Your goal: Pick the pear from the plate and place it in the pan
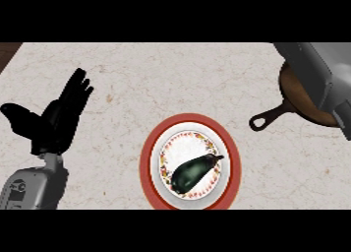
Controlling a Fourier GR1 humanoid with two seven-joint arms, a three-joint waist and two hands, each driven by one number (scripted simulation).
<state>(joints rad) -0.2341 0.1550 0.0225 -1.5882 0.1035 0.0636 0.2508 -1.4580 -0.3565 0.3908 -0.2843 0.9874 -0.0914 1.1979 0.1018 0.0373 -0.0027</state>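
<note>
A dark, elongated, eggplant-like item [193, 171], not pear-shaped, lies on a round plate [150, 162] with a red rim and flowered inner ring, low in the middle of the counter. A black pan [297, 97] with a brown inside sits at the right; its handle [268, 118] points down-left toward the plate. My right forearm [330, 78] lies across the pan and hides most of it; the right hand itself does not show. My left hand [54, 118] rests open at the left, fingers up, well apart from the plate.
The pale marble counter [170, 78] stretches across the view. Its left edge meets a dark wooden strip [0, 56] at the upper left.
</note>
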